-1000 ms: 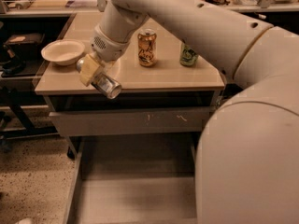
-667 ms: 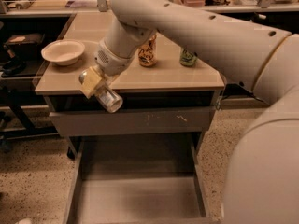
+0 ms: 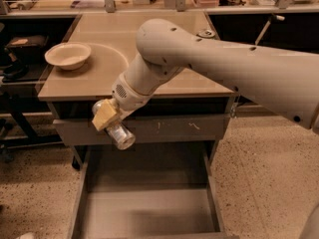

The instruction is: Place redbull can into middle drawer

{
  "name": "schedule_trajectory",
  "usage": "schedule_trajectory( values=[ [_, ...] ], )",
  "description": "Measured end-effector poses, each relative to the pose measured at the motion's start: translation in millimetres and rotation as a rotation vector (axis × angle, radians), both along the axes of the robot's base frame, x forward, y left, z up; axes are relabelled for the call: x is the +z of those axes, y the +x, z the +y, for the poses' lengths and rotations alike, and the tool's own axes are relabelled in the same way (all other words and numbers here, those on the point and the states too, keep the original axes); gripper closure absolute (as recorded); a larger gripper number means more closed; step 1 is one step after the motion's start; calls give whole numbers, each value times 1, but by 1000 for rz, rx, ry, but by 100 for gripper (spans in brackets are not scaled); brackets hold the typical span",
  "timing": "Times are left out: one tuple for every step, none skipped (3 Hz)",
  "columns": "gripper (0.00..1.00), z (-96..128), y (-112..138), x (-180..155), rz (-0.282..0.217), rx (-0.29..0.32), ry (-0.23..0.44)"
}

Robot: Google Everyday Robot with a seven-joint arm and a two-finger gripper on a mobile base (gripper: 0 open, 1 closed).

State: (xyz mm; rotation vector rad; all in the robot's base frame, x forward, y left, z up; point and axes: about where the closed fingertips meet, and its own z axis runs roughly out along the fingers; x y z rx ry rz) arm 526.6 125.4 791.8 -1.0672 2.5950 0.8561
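On the far left of the tabletop (image 3: 164, 34) a bowl (image 3: 68, 55) sits untouched. Just right of it and nearer, the gripper (image 3: 109, 122) has dropped off the tabletop's near edge over the last second. It is clamped around the can (image 3: 120, 135), which hangs tilted with its end pointing near and down, in front of the scratched drawer front (image 3: 174, 128). The can is now above the far left of the drawer (image 3: 149, 210), so lowering and letting go look like what remains.
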Motion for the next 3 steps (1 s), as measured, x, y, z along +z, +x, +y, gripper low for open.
schedule_trajectory(
  values=[
    [100, -1, -2, 0, -4, 0, -2],
    [100, -5, -11, -18, 23, -31, 9],
    [100, -24, -39, -81, 139, -157, 47]
  ],
)
